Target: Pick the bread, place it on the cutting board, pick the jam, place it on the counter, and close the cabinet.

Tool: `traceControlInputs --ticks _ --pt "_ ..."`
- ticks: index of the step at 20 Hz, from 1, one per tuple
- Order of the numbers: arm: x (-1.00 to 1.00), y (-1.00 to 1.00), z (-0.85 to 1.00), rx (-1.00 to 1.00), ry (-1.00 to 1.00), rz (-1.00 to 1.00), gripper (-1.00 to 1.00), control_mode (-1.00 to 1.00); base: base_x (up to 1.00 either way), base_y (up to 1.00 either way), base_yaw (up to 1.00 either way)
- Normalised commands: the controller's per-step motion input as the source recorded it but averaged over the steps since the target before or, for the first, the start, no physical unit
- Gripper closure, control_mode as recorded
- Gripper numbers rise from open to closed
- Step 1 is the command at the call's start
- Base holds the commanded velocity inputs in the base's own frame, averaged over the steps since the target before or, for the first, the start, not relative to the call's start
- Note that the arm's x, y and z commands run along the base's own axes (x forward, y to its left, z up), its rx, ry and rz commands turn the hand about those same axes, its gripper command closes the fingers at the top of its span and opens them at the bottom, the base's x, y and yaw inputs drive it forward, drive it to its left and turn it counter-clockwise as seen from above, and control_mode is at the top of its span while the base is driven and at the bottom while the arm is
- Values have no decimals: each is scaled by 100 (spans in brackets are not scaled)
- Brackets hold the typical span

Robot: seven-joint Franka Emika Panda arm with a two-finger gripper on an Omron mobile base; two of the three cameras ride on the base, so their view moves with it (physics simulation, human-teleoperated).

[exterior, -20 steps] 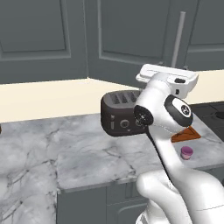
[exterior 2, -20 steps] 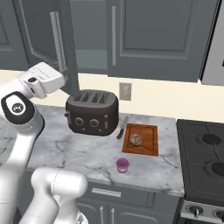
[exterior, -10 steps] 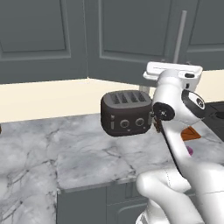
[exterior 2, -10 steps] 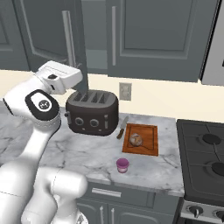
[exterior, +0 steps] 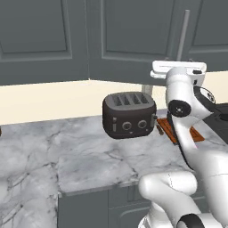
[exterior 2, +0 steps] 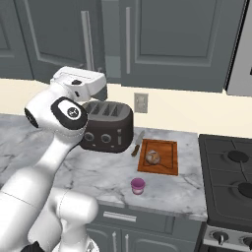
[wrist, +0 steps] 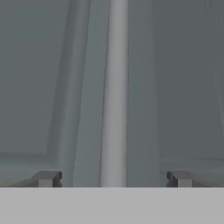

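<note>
The gripper (wrist: 113, 178) is spread wide, its two dark tips well apart with nothing pinched between them, and the pale bar handle (wrist: 114, 92) of the cabinet (wrist: 175, 78) runs straight up the gap. Whether the tips touch the door is hard to tell.

Taking the toaster (exterior 2: 107, 126) as the landmark: the cabinet (exterior 2: 172, 39) hangs above and behind it, dark grey, panelled, with long pale upright handles. In the left base view one door (exterior: 196, 35) above and to the right of the toaster (exterior: 129, 114) stands a little off the cabinet face, its handle (exterior: 182, 33) upright above the white hand.

The counter (exterior 2: 98, 170), grey-white marble with dark veins, lies bare in front of the toaster out to its front edge. Just right of the toaster lies the cutting board (exterior 2: 165, 160), reddish-brown with a groove near its rim, a knife with a short dark handle lying between it and the toaster. The bread (exterior 2: 153, 157), a mottled brown lump, sits on the board. The jam (exterior 2: 138, 186), a small pink-purple cup, stands on the marble in front of the board, near the counter's front edge. A black stove (exterior 2: 231, 170) lies beyond the board.
</note>
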Motion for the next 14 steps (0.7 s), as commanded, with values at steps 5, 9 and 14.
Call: traceControlInputs --ticks 5,9,14 --pt "48 -11 -16 0 0 8 -100 -100 0 0 0" --pt "50 0 -18 0 0 4 -100 -100 0 0 0" --pt "50 0 -16 0 0 1 -100 -100 0 0 0"
